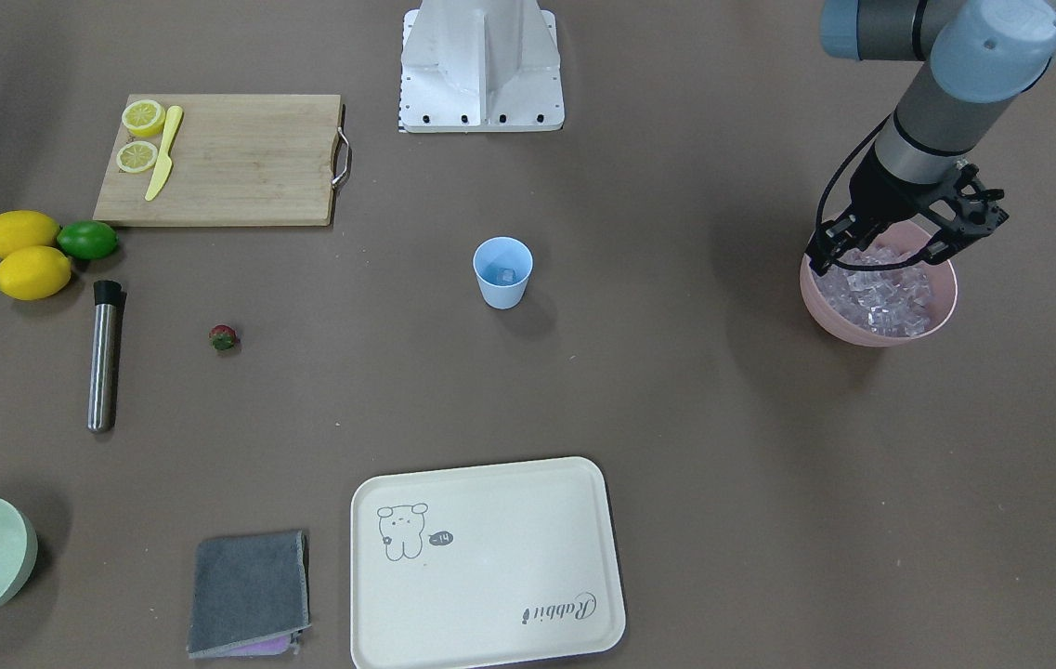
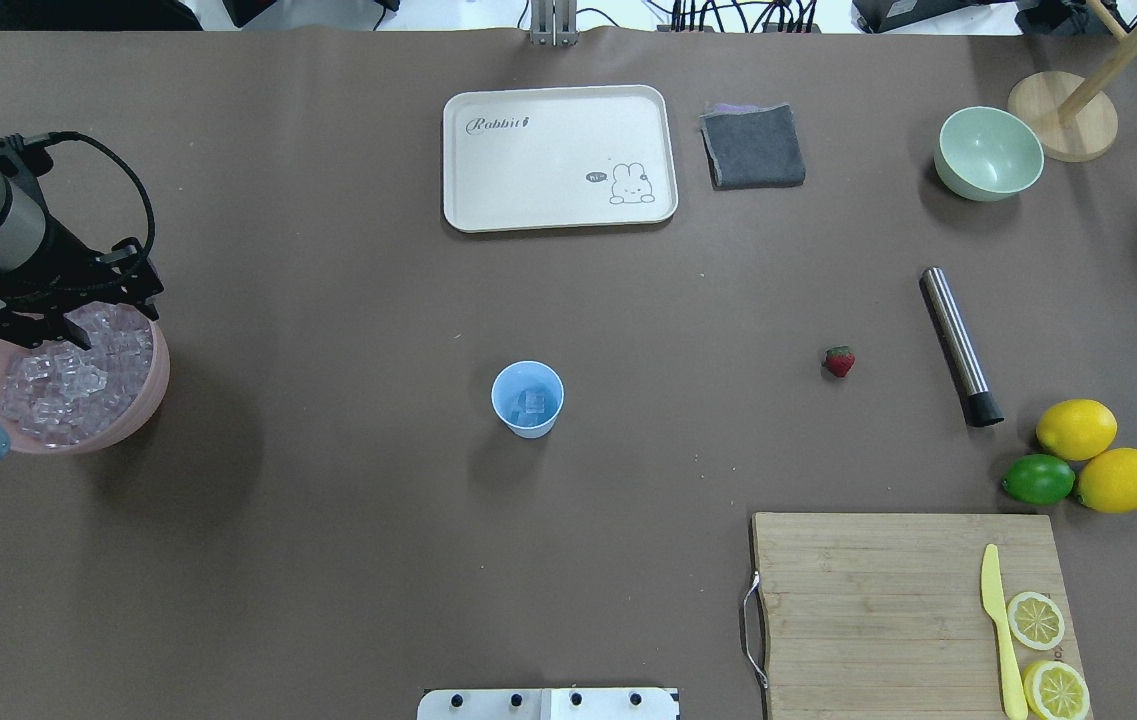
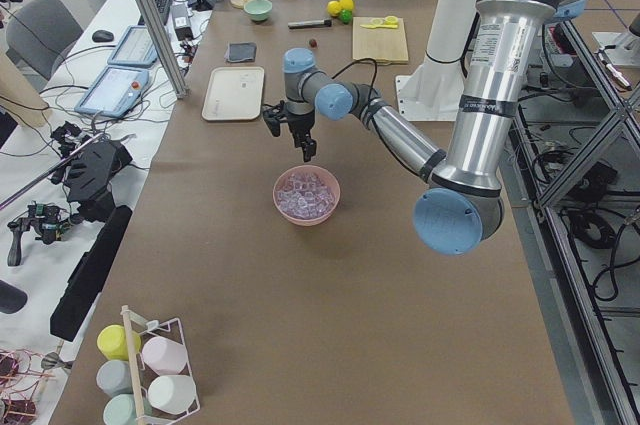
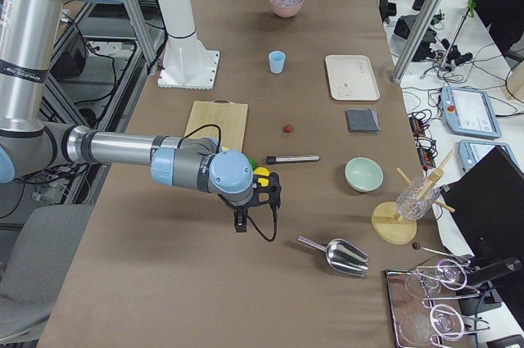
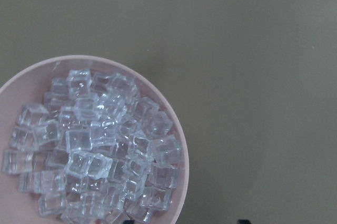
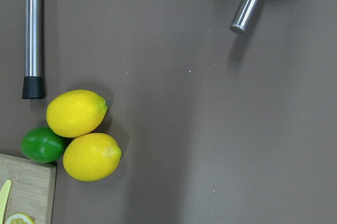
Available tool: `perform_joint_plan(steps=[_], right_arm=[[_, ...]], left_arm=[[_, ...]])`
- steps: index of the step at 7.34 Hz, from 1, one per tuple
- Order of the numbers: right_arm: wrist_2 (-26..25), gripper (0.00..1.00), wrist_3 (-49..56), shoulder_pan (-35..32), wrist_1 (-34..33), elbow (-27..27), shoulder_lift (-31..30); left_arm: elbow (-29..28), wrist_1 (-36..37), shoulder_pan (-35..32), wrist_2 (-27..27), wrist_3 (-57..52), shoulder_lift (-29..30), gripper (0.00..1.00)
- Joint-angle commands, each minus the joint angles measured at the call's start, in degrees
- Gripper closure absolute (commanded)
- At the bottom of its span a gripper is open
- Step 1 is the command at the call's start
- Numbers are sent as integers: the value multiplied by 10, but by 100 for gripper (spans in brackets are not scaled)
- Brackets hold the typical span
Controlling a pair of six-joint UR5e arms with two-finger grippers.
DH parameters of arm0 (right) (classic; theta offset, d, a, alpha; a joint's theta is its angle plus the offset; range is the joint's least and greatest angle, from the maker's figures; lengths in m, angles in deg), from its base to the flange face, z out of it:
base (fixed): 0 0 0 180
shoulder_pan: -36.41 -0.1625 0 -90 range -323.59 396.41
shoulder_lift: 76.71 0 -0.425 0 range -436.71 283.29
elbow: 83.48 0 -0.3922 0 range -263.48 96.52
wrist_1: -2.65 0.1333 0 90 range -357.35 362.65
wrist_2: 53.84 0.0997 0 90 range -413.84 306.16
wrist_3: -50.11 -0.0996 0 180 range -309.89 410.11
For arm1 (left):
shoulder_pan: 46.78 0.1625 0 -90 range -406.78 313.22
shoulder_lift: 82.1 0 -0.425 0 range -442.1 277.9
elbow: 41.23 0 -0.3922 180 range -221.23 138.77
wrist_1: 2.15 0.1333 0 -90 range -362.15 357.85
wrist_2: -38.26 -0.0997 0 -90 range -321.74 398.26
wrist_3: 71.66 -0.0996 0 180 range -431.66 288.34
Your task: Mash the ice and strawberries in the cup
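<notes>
Front view: left claw (image 1: 874,260) spread open over ice (image 1: 885,297) in pink bowl (image 1: 839,325), view's far right. Cup (image 1: 502,283) mid-counter (image 1: 676,418); strawberry (image 1: 223,337) well left of it.
Right-side view: right claw (image 4: 241,221) near; open or closed, cannot tell.

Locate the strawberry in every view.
Front-facing: strawberry left of centre.
Overhead: strawberry right of centre.
Exterior left: strawberry tiny, far end.
Exterior right: strawberry mid-table.
Left wrist: not in it.
Right wrist: not in it.
Landmark: steel muddler lying beside it.
</notes>
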Motion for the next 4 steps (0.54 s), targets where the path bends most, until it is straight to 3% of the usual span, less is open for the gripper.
perform_joint_plan(steps=[1, 2, 4], right_arm=[[-1, 0, 0, 0, 1, 3, 0], [-1, 0, 1, 0, 1, 6, 0], [-1, 0, 1, 0, 2, 11, 2]], left_arm=[[0, -52, 0, -18, 92, -48, 32], [-10, -123, 0, -18, 113, -92, 32], [-31, -172, 1, -29, 170, -111, 33]])
